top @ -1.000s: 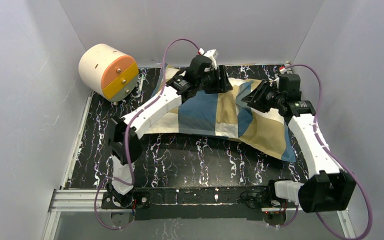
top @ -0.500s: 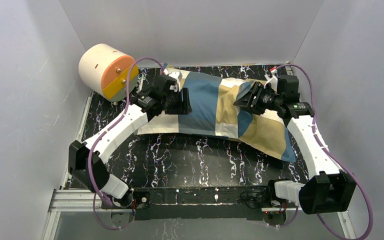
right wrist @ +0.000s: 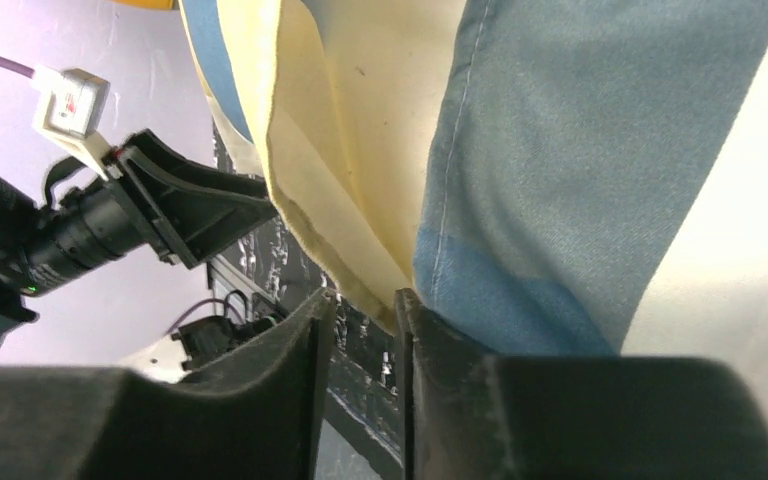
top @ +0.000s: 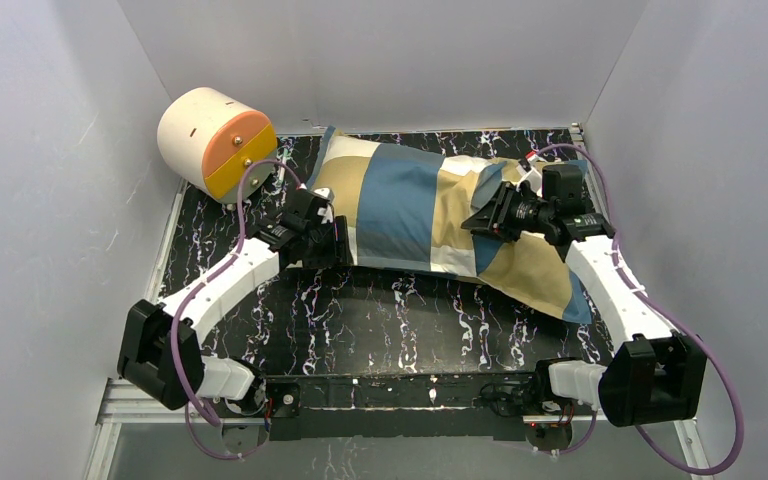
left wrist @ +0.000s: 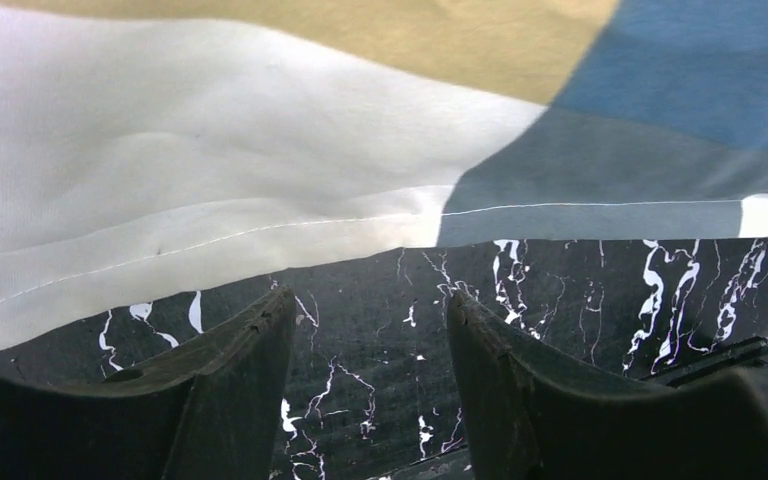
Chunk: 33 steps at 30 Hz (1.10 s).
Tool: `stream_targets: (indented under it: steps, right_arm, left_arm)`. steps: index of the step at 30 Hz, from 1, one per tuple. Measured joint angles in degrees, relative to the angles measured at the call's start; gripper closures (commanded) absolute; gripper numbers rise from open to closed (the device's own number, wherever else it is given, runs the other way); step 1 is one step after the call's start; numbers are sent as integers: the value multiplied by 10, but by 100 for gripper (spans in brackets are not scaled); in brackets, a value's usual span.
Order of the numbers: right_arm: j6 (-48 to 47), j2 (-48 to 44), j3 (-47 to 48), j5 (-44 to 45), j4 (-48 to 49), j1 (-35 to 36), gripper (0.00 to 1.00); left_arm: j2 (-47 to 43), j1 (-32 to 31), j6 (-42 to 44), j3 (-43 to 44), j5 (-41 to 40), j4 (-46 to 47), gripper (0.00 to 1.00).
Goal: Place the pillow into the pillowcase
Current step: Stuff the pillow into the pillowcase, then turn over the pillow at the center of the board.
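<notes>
The pillowcase (top: 400, 200), in blue, tan and cream blocks, lies across the back of the table and bulges at its left half. No plain white pillow shows; whatever fills the case is hidden. My left gripper (top: 335, 240) sits at the case's near left edge. In the left wrist view it (left wrist: 370, 300) is open over bare table, with the case's hem (left wrist: 210, 150) just beyond its tips. My right gripper (top: 480, 215) hovers over the case's right half. Its jaws (right wrist: 365, 295) stand slightly apart with a cream fold of the case between them, and the blue fabric (right wrist: 560, 150) rests against one finger's outer side.
A cream cylinder with an orange-and-yellow face (top: 215, 140) stands at the back left corner. Grey walls close in the left, back and right sides. Black marbled table (top: 410, 310) stretches between the case and the arm bases. The left arm's wrist (right wrist: 160, 215) shows in the right wrist view.
My left arm has swung from the back middle of the pillowcase down to its near left edge, uncovering the left half. My right gripper has shifted slightly nearer and lower over the right half.
</notes>
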Motion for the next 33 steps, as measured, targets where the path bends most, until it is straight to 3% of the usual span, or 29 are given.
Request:
stream_targets:
  steps: [1, 2, 8, 13, 17, 24, 28, 33]
  right_arm:
    - [-2, 0, -2, 0, 1, 1, 95]
    - [-5, 0, -3, -1, 0, 1, 99]
    - [0, -40, -19, 33, -39, 2, 99]
    - [44, -213, -207, 69, -3, 2, 99]
    - [63, -211, -261, 81, 6, 2, 99]
    - [57, -189, -159, 137, -74, 2, 39]
    - [78, -232, -129, 209, -132, 2, 30]
    - [147, -290, -136, 310, -233, 2, 35]
  left_arm:
    - [0, 6, -2, -7, 1, 3, 46]
    - [-1, 11, -3, -14, 3, 7, 46]
    - [-1, 96, -16, -82, 24, 32, 49]
    - [0, 174, -36, -149, 52, 40, 48]
    - [-6, 196, -49, -156, 79, 42, 45]
    - [-52, 286, -72, -156, 116, 69, 35]
    - [-59, 294, -91, -156, 129, 95, 24]
    - [-60, 312, -125, -161, 147, 142, 21]
